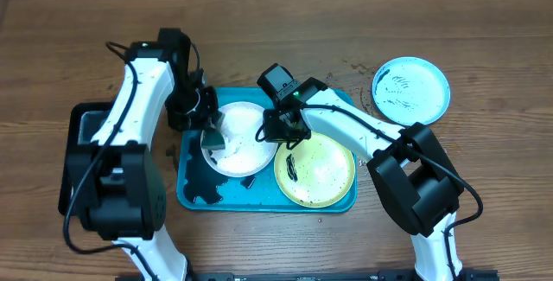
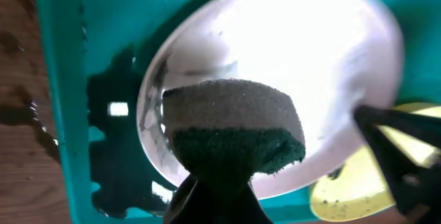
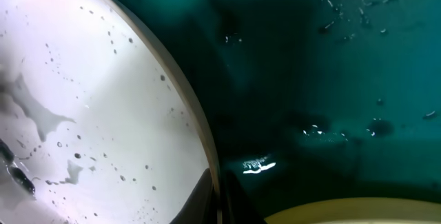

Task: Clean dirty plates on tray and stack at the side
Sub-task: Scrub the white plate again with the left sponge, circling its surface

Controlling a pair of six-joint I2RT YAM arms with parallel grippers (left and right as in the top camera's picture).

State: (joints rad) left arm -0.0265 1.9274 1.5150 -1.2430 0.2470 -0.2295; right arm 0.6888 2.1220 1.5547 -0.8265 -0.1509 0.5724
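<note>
The white plate [image 1: 242,138] lies in the turquoise tray [image 1: 194,196], wet and speckled. My left gripper [image 1: 211,134] is shut on a grey-and-green sponge [image 2: 231,131] and holds it above the plate's left side. My right gripper [image 1: 278,125] is shut on the white plate's right rim [image 3: 200,138]. The yellow-green plate [image 1: 315,170] lies in the tray's right half with a black smear. The light blue plate [image 1: 411,90] sits on the table at the back right, marked with black smears.
A black puddle [image 1: 200,182] spreads over the tray's front left. A smaller black tray [image 1: 82,130] stands at the far left under my left arm. Wooden table surface surrounds the tray.
</note>
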